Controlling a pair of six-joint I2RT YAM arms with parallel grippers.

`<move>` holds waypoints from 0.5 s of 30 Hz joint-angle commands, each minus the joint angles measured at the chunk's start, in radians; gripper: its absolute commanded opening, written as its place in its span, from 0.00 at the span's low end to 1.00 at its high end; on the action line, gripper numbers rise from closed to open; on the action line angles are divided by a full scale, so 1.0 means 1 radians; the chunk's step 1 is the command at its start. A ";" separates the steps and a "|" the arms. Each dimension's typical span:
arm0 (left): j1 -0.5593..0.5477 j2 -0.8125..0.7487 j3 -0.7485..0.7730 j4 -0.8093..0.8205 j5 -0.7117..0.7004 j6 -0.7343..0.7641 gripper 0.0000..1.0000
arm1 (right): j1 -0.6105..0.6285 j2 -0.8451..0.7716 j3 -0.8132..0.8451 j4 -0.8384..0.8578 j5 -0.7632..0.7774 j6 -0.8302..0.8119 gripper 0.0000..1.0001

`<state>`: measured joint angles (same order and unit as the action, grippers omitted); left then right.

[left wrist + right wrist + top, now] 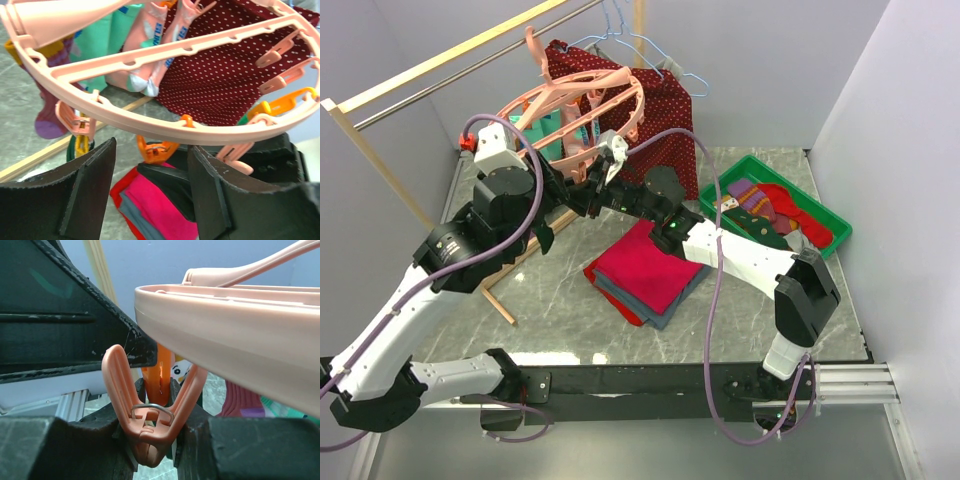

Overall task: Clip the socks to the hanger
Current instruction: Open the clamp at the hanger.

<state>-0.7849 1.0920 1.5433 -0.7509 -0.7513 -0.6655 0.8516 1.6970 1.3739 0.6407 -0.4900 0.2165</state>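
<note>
The pink round hanger (pixel 582 108) hangs from the rod at the back, with several socks clipped under it: a purple-striped one (pixel 47 100), a teal one (pixel 100 50) and a pink-and-white pair (pixel 150 55). More socks (pixel 760 205) lie in the green tray. My left gripper (pixel 152 145) is open and empty just below the hanger rim (pixel 165 127), its fingers on either side of an orange clip (pixel 156 149). My right gripper (pixel 159 382) is shut on that orange clip (pixel 160 372). A pink clip (pixel 150 427) hangs between its fingers nearer the camera. Both grippers (pixel 575 190) meet under the hanger.
A folded red and grey cloth stack (pixel 645 270) lies mid-table. The green tray (pixel 840 235) is at the right. A dark red dotted garment (pixel 660 110) and light-blue wire hangers (pixel 660 55) hang behind. The wooden rack (pixel 440 60) stands at the left, and its foot bar (pixel 500 300) lies on the table.
</note>
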 commanded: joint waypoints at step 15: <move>0.001 0.023 0.021 0.067 -0.037 0.046 0.60 | 0.021 -0.040 0.059 -0.029 0.031 -0.055 0.01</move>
<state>-0.7849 1.1110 1.5433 -0.7425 -0.7826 -0.6353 0.8616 1.6966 1.3838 0.6109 -0.4667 0.1871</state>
